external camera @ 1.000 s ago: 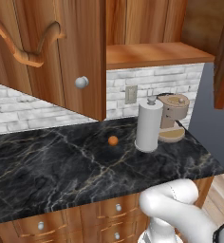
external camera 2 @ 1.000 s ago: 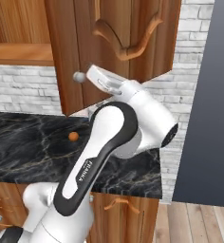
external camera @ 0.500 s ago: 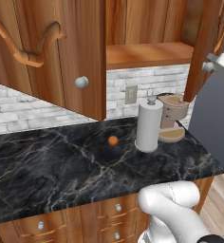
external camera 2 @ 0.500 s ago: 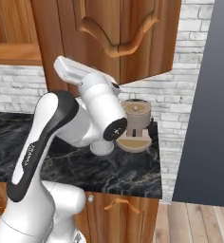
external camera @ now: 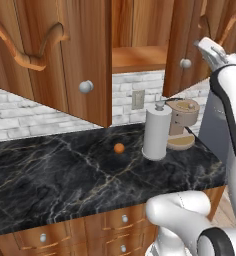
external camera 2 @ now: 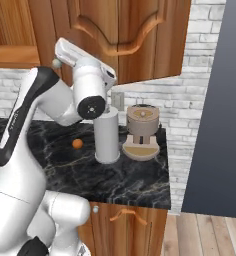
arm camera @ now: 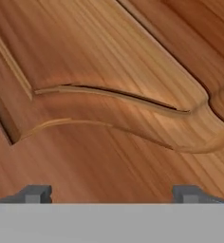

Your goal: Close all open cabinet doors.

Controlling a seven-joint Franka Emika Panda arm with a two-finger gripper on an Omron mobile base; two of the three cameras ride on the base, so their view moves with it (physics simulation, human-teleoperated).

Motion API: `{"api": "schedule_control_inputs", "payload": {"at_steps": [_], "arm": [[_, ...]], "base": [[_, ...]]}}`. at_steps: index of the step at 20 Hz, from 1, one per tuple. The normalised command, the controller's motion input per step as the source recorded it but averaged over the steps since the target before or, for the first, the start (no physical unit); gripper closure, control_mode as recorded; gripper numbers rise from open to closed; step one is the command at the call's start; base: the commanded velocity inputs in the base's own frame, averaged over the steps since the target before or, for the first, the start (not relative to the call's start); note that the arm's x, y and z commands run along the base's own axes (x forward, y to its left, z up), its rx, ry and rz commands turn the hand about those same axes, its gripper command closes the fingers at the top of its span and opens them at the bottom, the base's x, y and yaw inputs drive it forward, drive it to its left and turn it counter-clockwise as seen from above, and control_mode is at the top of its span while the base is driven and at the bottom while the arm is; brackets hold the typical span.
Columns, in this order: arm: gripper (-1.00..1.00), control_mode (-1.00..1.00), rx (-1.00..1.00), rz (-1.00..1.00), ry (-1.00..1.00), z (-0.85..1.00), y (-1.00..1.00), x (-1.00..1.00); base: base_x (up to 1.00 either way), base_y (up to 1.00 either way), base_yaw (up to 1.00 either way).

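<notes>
**Pushing the right-hand door home**

Above the paper towel roll (external camera: 156,132), two cabinet doors stand swung out from the wall cabinet: the left door (external camera: 65,55) juts toward me over the black marble counter (external camera: 65,175), and the right door (external camera: 190,45) hangs partly open just above the coffee machine (external camera: 182,122). Between them the cabinet's shelf (external camera: 137,57) shows bare.

My gripper (arm camera: 111,192) is up against the outer face of the right door, fingertips (arm camera: 35,193) spread wide with nothing between them. From the hand camera the raised arch carving (arm camera: 123,109) sits right ahead, very near, though I cannot tell whether my fingers actually touch the wood.

As I judge it, the step in hand is pushing this right door shut. To do it well I should press flat on the panel, on the side away from the hinge, near the round knob (external camera: 185,63), where the push gets most leverage. I should follow the door's arc rather than drive straight, so my fingers do not slide across the carving or catch on its ridge. The jaws can stay spread; a broad contact is steadier than a point.

Below the door, the towel roll and coffee machine stand close, so my elbow should stay high. An orange (external camera: 119,148) lies on the counter beside the roll, well out of the way. After this, the left door is left to close.
</notes>
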Motion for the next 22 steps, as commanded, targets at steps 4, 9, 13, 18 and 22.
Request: {"api": "schedule_control_inputs", "payload": {"at_steps": [4,9,13,18,22], "arm": [[-1.0,-1.0,0.03,-0.09,0.17,0.18,0.01,0.77],[-1.0,-1.0,0.0,-0.12,0.2,0.01,0.06,0.73],[-1.0,-1.0,-0.02,-0.13,0.17,-0.09,0.08,0.78],[-1.0,-1.0,-0.02,-0.14,0.13,-0.15,0.08,0.8],[-1.0,-1.0,0.0,-0.14,0.11,-0.04,0.0,0.83]], "base": [[0.0,0.0,0.0],[0.0,0.0,0.0],[0.0,0.0,0.0],[0.0,0.0,0.0],[0.0,0.0,0.0]]}}
